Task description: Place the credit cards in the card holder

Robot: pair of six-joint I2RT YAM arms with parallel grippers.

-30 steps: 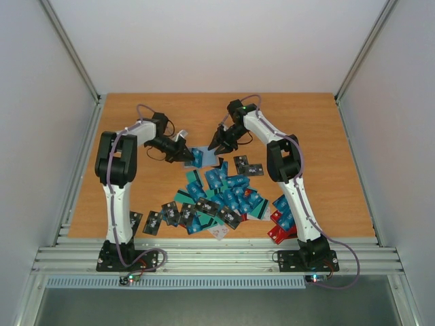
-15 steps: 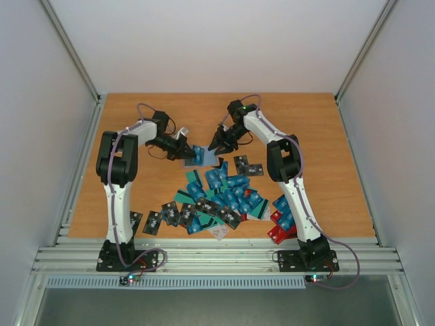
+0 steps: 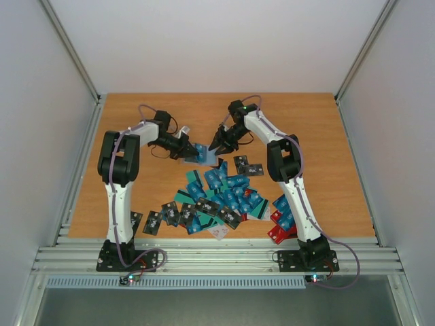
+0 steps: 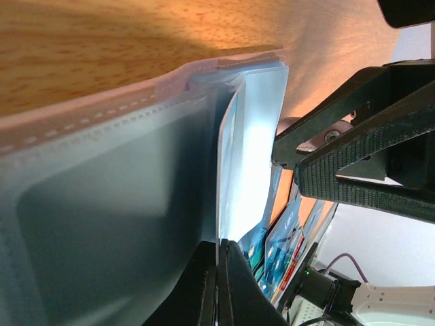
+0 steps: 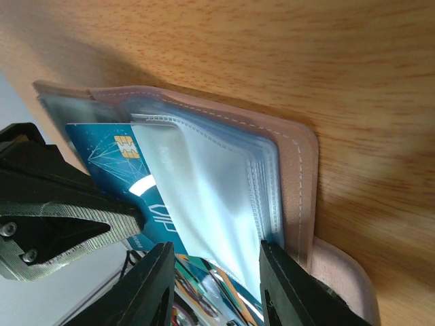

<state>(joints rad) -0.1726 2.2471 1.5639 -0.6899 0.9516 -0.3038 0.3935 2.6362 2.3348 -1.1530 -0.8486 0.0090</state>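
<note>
The left gripper [image 3: 187,148] is clamped on a blue card [image 5: 109,149]. The card's far end is slipped between the clear leaves of the card holder [image 5: 299,170], just ahead of the fingertips. The right gripper [image 5: 216,288] straddles those leaves from the opposite side; I cannot tell whether it pinches them. The other cards [image 3: 224,197] lie heaped on the table [image 3: 326,136], on the base side of both grippers.

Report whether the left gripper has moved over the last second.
Yes. In the top view the left gripper, pinching a blue card, has slid right towards the card holder, which stayed put on the table.
</note>
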